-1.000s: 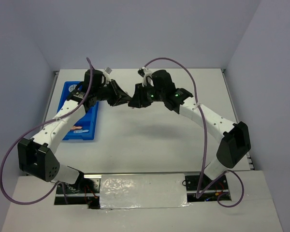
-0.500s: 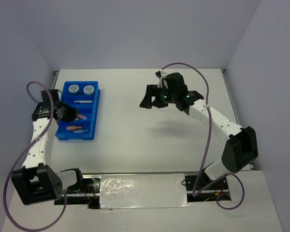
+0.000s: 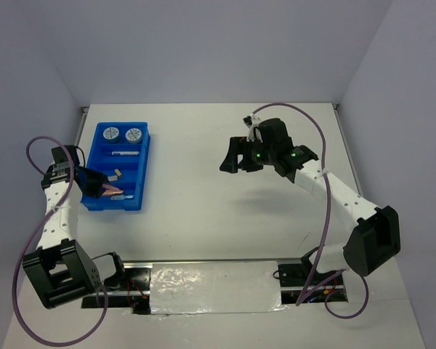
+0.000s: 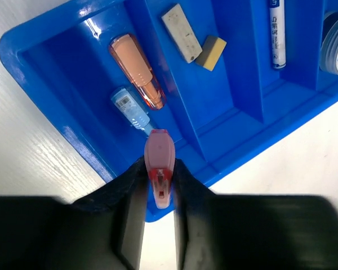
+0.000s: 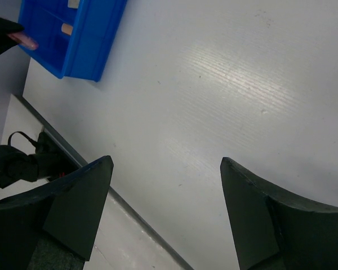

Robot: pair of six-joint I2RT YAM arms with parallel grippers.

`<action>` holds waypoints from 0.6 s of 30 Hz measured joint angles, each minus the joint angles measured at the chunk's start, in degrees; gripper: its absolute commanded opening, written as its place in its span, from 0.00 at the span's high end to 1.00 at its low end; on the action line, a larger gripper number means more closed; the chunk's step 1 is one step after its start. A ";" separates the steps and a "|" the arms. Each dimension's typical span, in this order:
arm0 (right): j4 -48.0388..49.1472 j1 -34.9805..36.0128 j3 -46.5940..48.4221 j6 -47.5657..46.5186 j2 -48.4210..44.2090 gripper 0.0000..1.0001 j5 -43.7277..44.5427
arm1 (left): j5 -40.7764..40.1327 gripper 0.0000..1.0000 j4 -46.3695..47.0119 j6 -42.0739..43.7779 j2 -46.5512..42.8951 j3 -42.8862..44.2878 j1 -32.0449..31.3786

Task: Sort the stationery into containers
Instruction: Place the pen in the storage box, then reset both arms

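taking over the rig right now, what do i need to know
Left gripper: letting go of the pink capsule, held over the near edge of the blue tray.
Right gripper: open, empty, over the table.
In the tray: two white rolls at the far end, pen in its own slot, white block and tan block together, orange capsule and light-blue capsule together nearest.
Left to do: finish releasing the pink capsule, probably beside the other capsules. No other loose stationery is visible.
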 measured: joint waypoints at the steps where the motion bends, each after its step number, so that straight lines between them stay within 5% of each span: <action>1: -0.28 0.00 0.00 -0.20 -0.13 0.15 0.02 | 0.00 0.50 0.17 0.11 0.00 -0.15 0.00; 6: -1.73 -0.17 0.02 -1.11 -0.92 0.15 -0.07 | -0.02 0.29 0.46 -0.87 -1.09 -1.62 0.00; 10: -3.23 -0.68 0.35 -1.77 -1.66 0.15 -1.09 | 0.02 0.24 0.09 -1.25 -2.27 -2.43 0.00; 13: -5.11 -1.07 1.36 -1.75 -2.84 0.15 -0.76 | 0.96 0.01 0.37 0.55 -3.63 -2.47 -0.33; 18: -12.31 -1.18 6.19 -1.81 -8.61 0.11 5.03 | -2.78 0.01 -4.55 8.33 -2.56 6.03 -9.31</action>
